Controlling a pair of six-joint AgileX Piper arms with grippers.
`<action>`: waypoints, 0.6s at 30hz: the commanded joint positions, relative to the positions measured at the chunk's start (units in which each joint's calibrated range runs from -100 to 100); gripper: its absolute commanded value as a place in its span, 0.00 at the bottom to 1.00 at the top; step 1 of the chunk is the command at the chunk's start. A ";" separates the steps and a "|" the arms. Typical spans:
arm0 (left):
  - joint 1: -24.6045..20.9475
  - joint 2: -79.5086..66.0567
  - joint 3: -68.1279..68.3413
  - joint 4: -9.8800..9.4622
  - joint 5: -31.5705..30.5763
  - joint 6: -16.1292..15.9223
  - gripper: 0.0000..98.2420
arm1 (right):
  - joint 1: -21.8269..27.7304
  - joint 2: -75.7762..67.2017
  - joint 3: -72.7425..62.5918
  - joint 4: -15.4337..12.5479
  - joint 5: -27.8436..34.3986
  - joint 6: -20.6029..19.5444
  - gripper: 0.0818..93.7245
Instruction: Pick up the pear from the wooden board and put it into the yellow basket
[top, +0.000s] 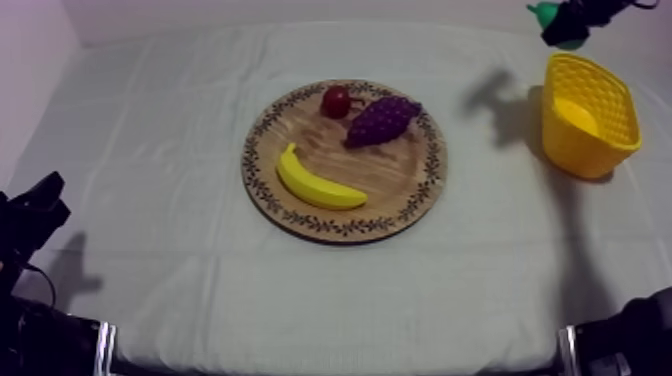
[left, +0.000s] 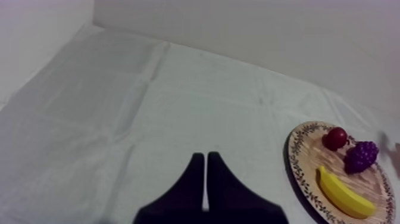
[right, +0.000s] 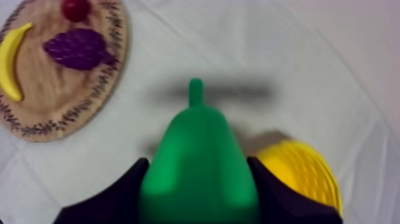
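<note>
My right gripper (top: 556, 20) hangs high at the far right, just behind the yellow basket (top: 590, 113), shut on the green pear (top: 545, 13). In the right wrist view the pear (right: 199, 167) sits between the black fingers (right: 122, 193), stem pointing away, with the basket (right: 303, 173) close beside it and the wooden board (right: 59, 77) farther off. The round wooden board (top: 400, 180) in the middle of the table carries a banana (top: 315, 183), a bunch of grapes (top: 383, 120) and a small red fruit (top: 336, 101). My left gripper (left: 205, 164) rests shut over bare cloth, left of the board (left: 303, 161).
The grey-white cloth (top: 150, 200) covers the table. The right arm's shadow (top: 490, 90) falls between board and basket. A wall runs along the table's far edge.
</note>
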 joint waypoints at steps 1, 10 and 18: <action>-0.01 0.00 0.05 0.01 -0.01 0.01 0.00 | 3.25 0.48 0.35 0.44 -1.07 -0.08 0.27; -0.01 0.00 0.05 0.01 -0.01 0.01 0.00 | 8.38 5.10 2.60 1.67 -6.05 -0.06 0.27; -0.01 0.00 0.05 0.01 -0.01 0.01 0.00 | 9.84 7.26 5.04 2.20 -10.53 -0.58 0.34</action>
